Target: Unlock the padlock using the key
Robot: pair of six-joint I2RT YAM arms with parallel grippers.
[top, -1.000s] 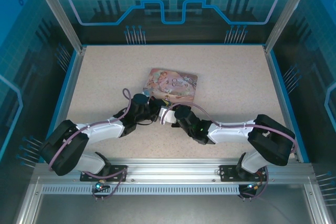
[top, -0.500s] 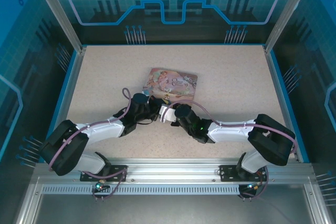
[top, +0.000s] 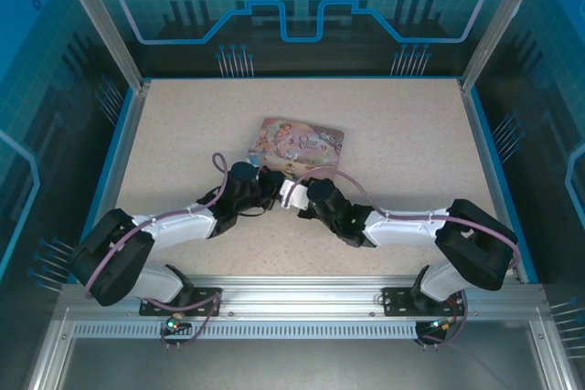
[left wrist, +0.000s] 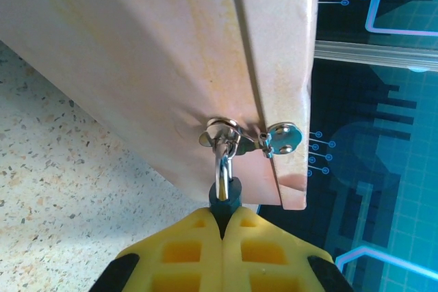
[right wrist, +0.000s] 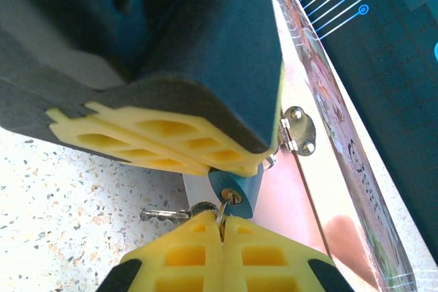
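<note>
The tiny blue-teal padlock [right wrist: 237, 186] hangs by its silvery shackle [left wrist: 223, 165] from the hasp [left wrist: 226, 131] on the front of the pink tin box [top: 299, 143]. My left gripper [left wrist: 222, 218] is shut on the padlock body [left wrist: 224, 203], holding it just off the box's front. My right gripper [right wrist: 222, 223] is shut on the small grey key [right wrist: 225, 210], whose tip sits in the keyhole at the padlock's bottom. A second key [right wrist: 164, 215] on the same ring sticks out to the left. In the top view the two grippers meet at the box's near edge, left gripper [top: 272, 187], right gripper [top: 292, 196].
The pink box lies flat in the middle of the speckled table [top: 183, 134], and its hinge plate [right wrist: 299, 130] is next to the padlock. The left fingers [right wrist: 157, 138] loom close above the right gripper. Blue walls enclose the table.
The right wrist has turned slightly. The left arm holds still.
</note>
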